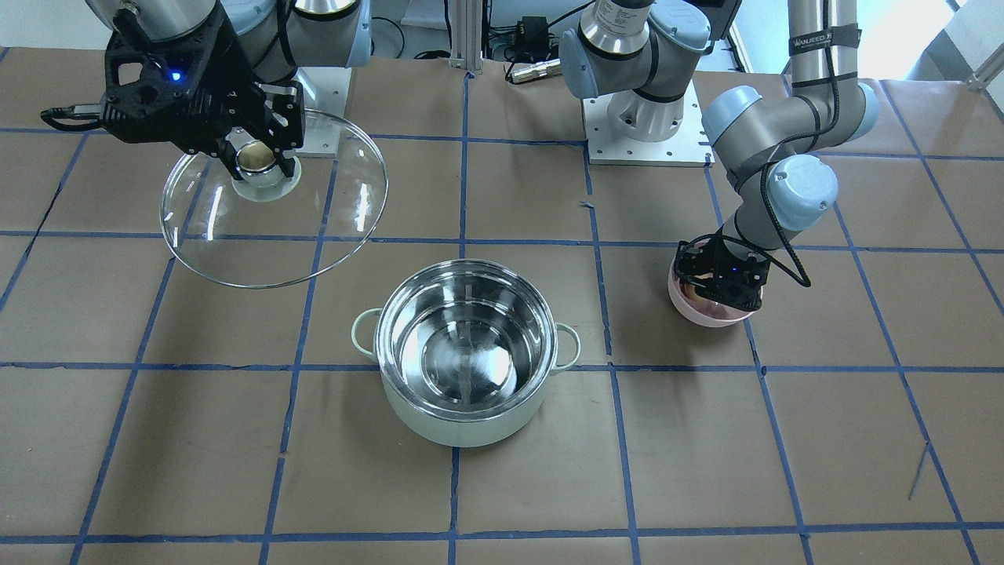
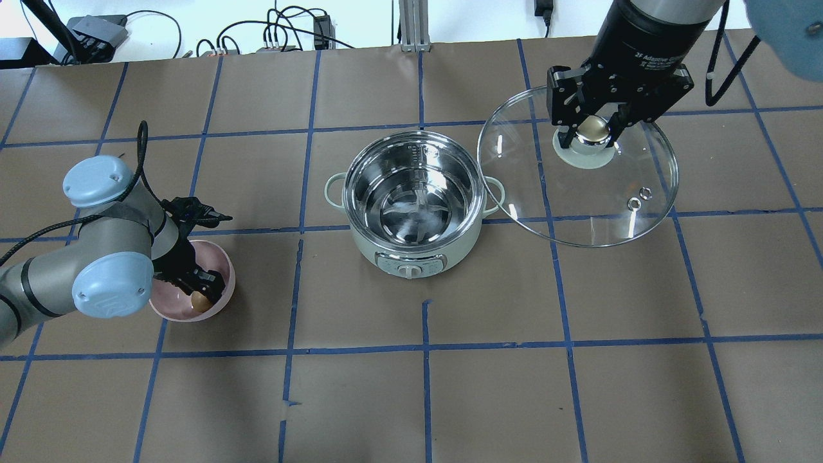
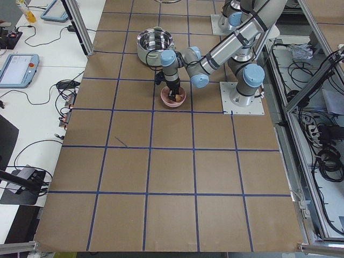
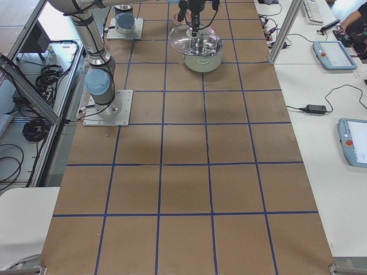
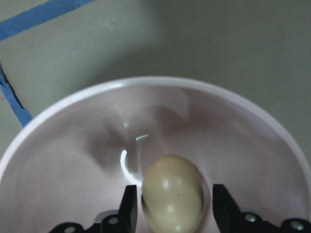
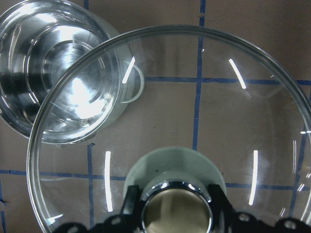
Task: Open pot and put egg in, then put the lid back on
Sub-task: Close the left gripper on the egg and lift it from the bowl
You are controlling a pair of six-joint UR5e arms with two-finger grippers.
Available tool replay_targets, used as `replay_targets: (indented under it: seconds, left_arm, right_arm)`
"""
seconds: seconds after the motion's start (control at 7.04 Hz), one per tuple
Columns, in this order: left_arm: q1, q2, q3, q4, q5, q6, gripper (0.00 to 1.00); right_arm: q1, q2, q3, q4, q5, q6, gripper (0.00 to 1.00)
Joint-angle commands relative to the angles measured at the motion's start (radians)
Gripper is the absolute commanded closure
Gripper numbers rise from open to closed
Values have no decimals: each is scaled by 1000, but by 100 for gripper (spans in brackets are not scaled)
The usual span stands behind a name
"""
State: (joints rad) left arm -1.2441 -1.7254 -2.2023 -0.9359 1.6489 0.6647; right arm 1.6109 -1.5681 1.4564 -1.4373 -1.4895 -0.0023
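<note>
The mint-green pot (image 2: 411,257) stands open at the table's middle, its steel inside bare; it also shows in the front view (image 1: 463,424). My right gripper (image 2: 592,132) is shut on the beige knob (image 6: 175,208) of the glass lid (image 2: 578,199) and holds it in the air beside the pot, about level. My left gripper (image 2: 200,292) reaches down into a pink bowl (image 2: 218,257). Its fingers stand open on both sides of the tan egg (image 5: 172,199), with a thin gap on each side. The egg rests on the bowl's bottom.
The brown paper table is marked by blue tape lines. The pink bowl (image 1: 706,314) sits about one tape square from the pot, on my left. The arm bases (image 1: 643,118) and cables lie at the robot's edge of the table.
</note>
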Motion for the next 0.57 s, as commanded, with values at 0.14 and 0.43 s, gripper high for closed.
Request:
replay_targets:
  seconds: [0.14, 0.43]
  left_arm:
    - [-2, 1, -1, -23, -1, -5, 69]
    - [-2, 1, 1, -23, -1, -5, 91]
  right_arm:
    - [-6, 0, 1, 0, 2, -13, 81]
    - [-8, 2, 1, 2, 2, -13, 81]
